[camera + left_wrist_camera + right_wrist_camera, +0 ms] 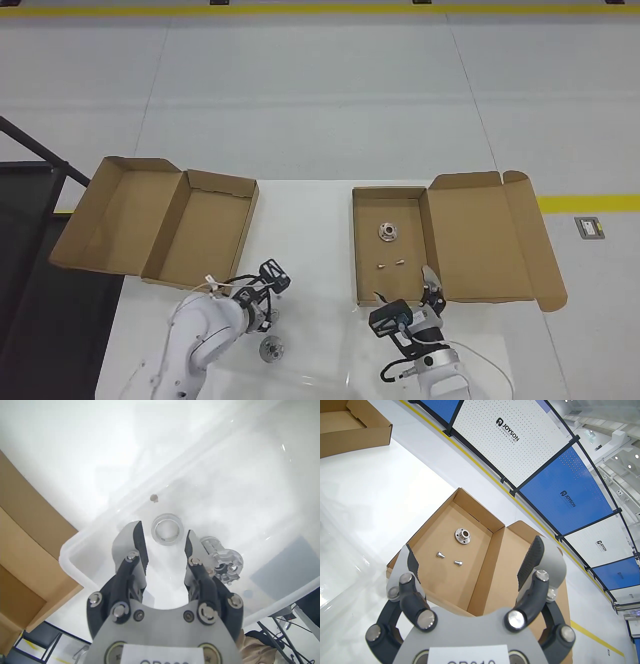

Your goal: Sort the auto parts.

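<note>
Well, starting at the left: an open cardboard box lies with a bare floor. Near its corner the left gripper hangs over a clear plastic tray, jaws partly open and empty. The step in hand looks to be taking the silver ring, which lies flat on the tray floor and lines up between the two fingertips. To do it well, I would centre on the ring, come straight down until the pads bracket its outer rim, then close gently — a thin smooth ring may skid or tip if one pad lands first. A flanged metal part lies just beside one finger and could be nudged on the way down. A small screw sits a little beyond the ring, apart from it. The tray's wall is near and must be cleared on lifting.

Further right, a second cardboard box holds a round hub and two short bolts — sorted already, it seems. The right gripper hovers above that box's near edge, jaws wide and empty, well apart from the left gripper.
</note>
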Robot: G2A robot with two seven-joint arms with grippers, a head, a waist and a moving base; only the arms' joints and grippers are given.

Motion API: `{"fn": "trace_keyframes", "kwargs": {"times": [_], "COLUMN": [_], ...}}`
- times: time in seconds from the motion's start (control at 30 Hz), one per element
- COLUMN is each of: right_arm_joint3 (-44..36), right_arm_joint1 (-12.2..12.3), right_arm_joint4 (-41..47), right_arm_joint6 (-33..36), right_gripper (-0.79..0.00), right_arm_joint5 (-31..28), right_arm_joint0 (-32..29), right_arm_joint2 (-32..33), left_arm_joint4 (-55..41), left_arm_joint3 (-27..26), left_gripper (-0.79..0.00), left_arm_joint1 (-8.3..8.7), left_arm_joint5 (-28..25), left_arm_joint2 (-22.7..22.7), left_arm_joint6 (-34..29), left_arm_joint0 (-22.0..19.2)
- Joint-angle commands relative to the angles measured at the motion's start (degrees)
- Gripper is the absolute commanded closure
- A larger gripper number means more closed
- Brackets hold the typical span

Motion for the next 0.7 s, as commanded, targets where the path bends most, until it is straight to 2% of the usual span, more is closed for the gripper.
{"fn": "trace_keyframes", "kwargs": {"times": [0.0, 0.17, 0.23, 0.67], "right_arm_joint3": [-0.01, -0.01, -0.01, -0.01], "right_arm_joint1": [0.0, 0.0, 0.0, 0.0], "right_arm_joint4": [-0.01, -0.01, -0.01, -0.01], "right_arm_joint6": [0.0, 0.0, 0.0, 0.0], "right_gripper": [-0.785, -0.785, -0.785, -0.785], "right_arm_joint5": [0.0, 0.0, 0.0, 0.0], "right_arm_joint0": [-0.01, -0.01, -0.01, -0.01], "right_arm_joint2": [0.0, 0.0, 0.0, 0.0], "left_arm_joint4": [0.06, 3.69, 6.12, 10.28], "left_arm_joint3": [0.16, 0.86, 1.18, 6.71], "left_gripper": [-0.385, -0.376, -0.339, -0.332], "left_arm_joint1": [0.13, 0.35, 0.34, -0.4], "left_arm_joint5": [-0.39, -0.41, 0.9, 3.43], "left_arm_joint2": [-0.18, 0.48, 1.03, 5.23], "left_arm_joint6": [0.82, 1.55, 3.37, 7.68], "left_arm_joint0": [0.5, 0.81, 1.07, -0.63]}}
